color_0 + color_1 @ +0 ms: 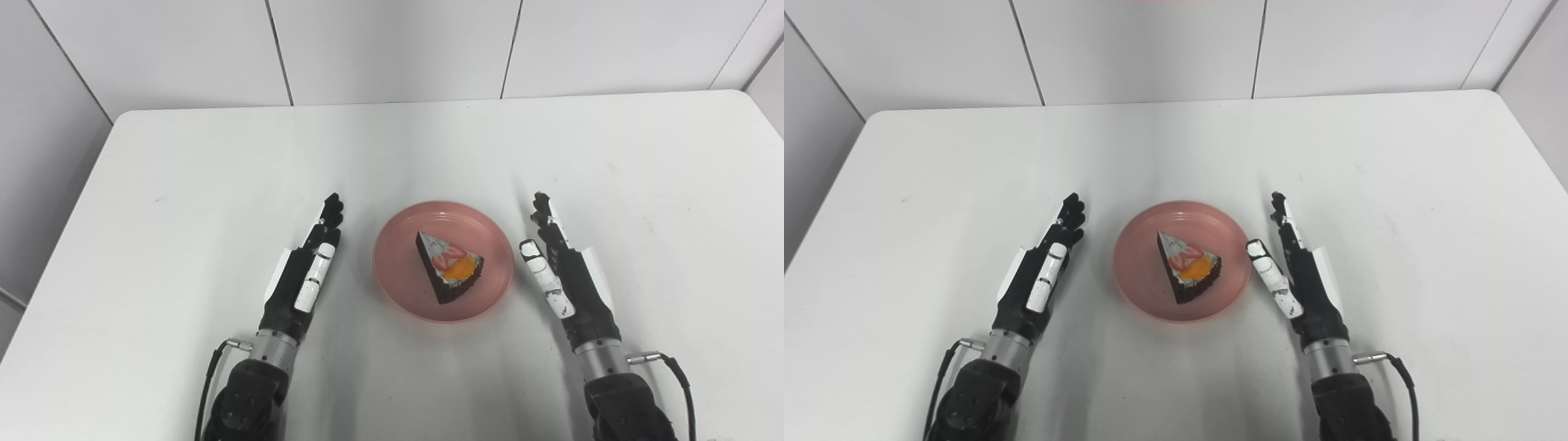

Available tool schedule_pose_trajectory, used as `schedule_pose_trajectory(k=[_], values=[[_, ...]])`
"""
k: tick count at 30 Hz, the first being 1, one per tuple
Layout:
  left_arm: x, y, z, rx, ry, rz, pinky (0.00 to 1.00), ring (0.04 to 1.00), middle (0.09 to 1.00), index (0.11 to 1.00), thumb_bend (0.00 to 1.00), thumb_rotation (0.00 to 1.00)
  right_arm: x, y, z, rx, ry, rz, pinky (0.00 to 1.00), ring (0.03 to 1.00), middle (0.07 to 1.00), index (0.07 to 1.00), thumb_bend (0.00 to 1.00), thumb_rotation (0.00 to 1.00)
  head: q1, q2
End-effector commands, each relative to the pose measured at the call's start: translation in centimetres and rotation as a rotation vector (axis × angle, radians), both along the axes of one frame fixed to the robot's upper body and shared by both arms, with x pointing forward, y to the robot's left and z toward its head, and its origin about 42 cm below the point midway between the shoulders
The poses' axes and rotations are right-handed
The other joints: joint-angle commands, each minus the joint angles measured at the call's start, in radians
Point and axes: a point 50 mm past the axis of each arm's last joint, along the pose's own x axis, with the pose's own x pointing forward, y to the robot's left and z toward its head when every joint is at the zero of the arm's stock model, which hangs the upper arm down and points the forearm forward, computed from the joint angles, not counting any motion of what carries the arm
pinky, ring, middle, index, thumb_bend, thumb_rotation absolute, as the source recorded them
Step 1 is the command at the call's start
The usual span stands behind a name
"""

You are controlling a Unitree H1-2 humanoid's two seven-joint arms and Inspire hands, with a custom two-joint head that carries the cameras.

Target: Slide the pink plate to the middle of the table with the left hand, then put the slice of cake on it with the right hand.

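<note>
White counter (245,159) fills the frame; at center the pink plate (404,294) carries the cake slice (450,266). Flanking it, my left hand (303,275) and right hand (563,275) lie empty, fingers straight.

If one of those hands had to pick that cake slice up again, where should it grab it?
Probably by the two long flat sides of the cake slice, fingers coming down from above, near the wide back end. The wedge lies on the pink plate with its tip pointing away, and its fruit topping looks soft.
</note>
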Motion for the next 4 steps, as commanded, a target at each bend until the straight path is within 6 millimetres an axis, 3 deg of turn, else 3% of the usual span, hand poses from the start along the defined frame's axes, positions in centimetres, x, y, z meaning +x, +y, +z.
schedule_pose_trajectory(k=[1,4], values=[[-1.49,0.25,-1.05,0.011,0.036,0.004,1.00,1.000,1.000,1.000,0.45,1.00,0.17,0.63,1.29,0.054,-0.085,0.011,1.00,1.000,1.000,1.000,0.41,1.00,0.000,0.002],[-1.84,0.19,-1.20,0.005,0.040,-0.006,1.00,1.000,1.000,1.000,0.43,1.00,0.01,0.82,0.60,0.099,-0.048,0.004,1.00,1.000,1.000,1.000,0.34,1.00,-0.004,0.006]])
